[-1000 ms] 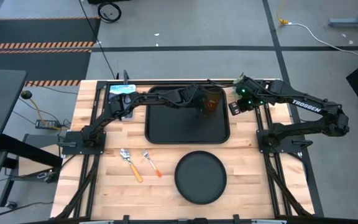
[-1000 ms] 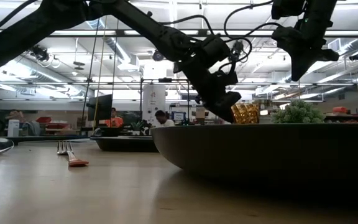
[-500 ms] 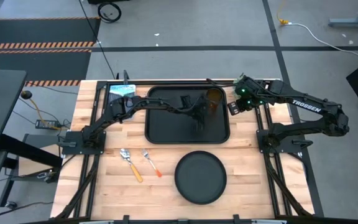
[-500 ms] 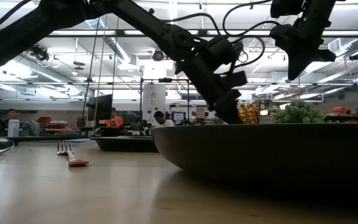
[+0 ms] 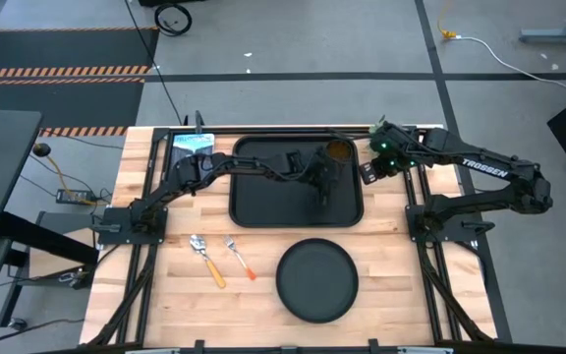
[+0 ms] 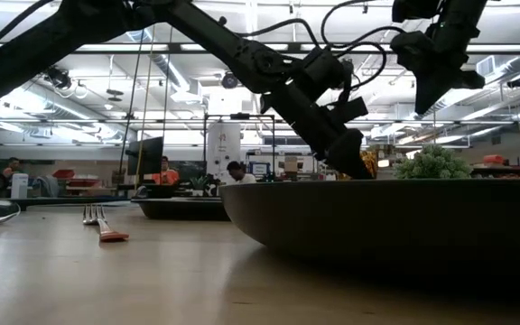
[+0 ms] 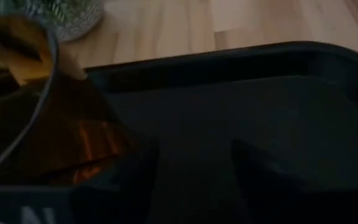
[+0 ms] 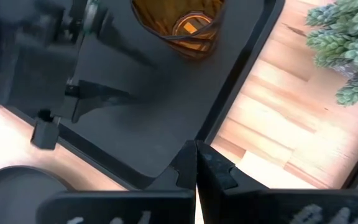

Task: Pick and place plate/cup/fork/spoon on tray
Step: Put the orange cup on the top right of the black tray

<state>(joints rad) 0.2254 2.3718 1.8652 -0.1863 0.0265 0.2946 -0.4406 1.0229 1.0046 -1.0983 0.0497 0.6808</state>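
- Now the cup [image 5: 339, 149] stands upright in the tray [image 5: 263, 202], at the tray's one-o'clock corner in the high view, and the left gripper [image 5: 320, 183] sits just off it toward seven o'clock, low over the tray floor.
- A second ago that gripper was right over the cup; since then it has drawn away toward the tray's middle while the cup stayed put, so the cup looks delivered and let go.
- Its fingers [image 8: 98, 93] stand apart with nothing between them in the right wrist view, so they are released; the left wrist view shows the cup [image 7: 48, 118] beside them, not within them.
- The right gripper [image 5: 371, 169] waits past the tray's three-o'clock rim, near the small green plant [image 8: 347, 43]; its fingers [image 8: 210, 165] are pressed together, clenched on nothing.
- Outside the tray remain the plate [image 5: 316, 280] at six o'clock and, at seven to eight o'clock on the bare wood, the spoon [image 5: 204, 258] and the fork [image 5: 239, 258] side by side.
- By my reading one of four items is placed, three are left.
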